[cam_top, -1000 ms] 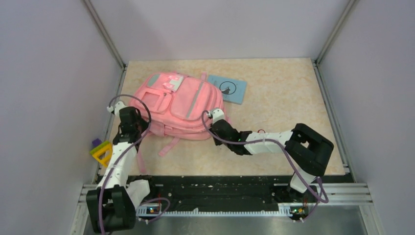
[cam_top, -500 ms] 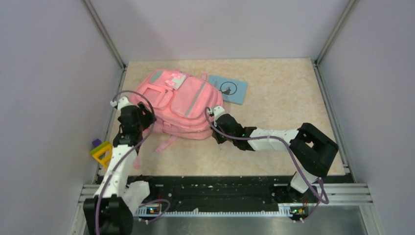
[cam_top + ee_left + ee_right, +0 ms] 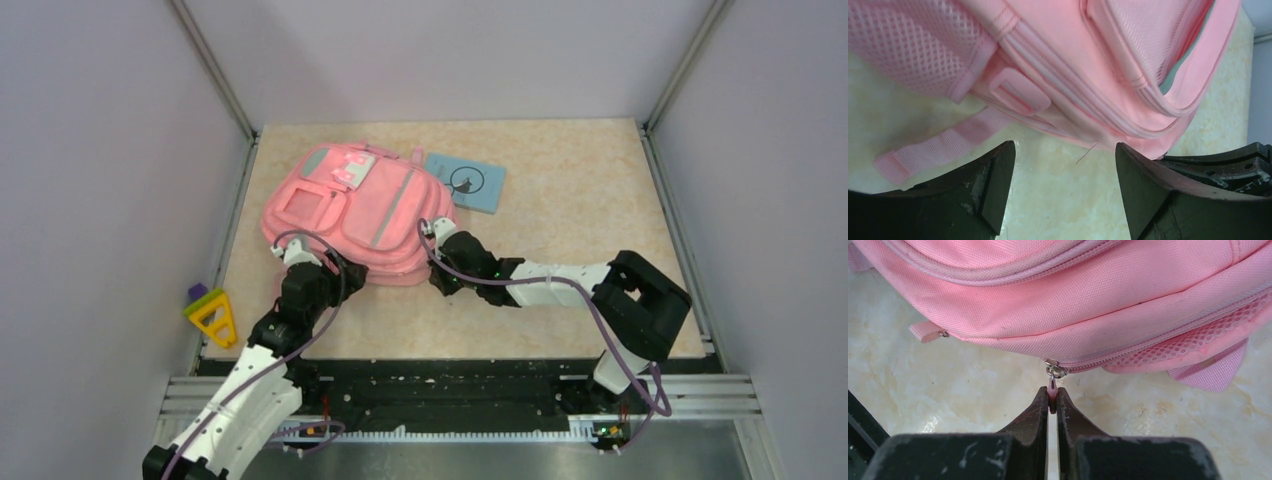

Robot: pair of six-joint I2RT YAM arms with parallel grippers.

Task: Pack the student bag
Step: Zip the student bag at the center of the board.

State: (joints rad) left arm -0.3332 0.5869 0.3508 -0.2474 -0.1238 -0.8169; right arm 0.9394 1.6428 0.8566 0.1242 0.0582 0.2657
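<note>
The student bag point(image 3: 350, 205), pink with grey-green stripes, lies flat on the table at the back left. My right gripper point(image 3: 440, 268) is at the bag's near right edge. In the right wrist view it point(image 3: 1052, 396) is shut on the small pink zipper pull point(image 3: 1052, 386) that hangs from a metal slider point(image 3: 1054, 371). My left gripper point(image 3: 312, 262) is at the bag's near left edge. In the left wrist view it point(image 3: 1064, 150) stands open just short of the bag point(image 3: 1108, 60), with bare tabletop between its fingers. A pink strap point(image 3: 943, 147) lies by the left finger.
A light blue book point(image 3: 465, 182) lies on the table just right of the bag's top. A yellow and purple toy point(image 3: 210, 312) sits beyond the table's left edge. Metal posts and grey walls close in the table on three sides.
My left gripper has opened, left the bag's left side and moved to its near edge. The bag has shifted and lies flatter. My right gripper stays shut on the zipper pull.
</note>
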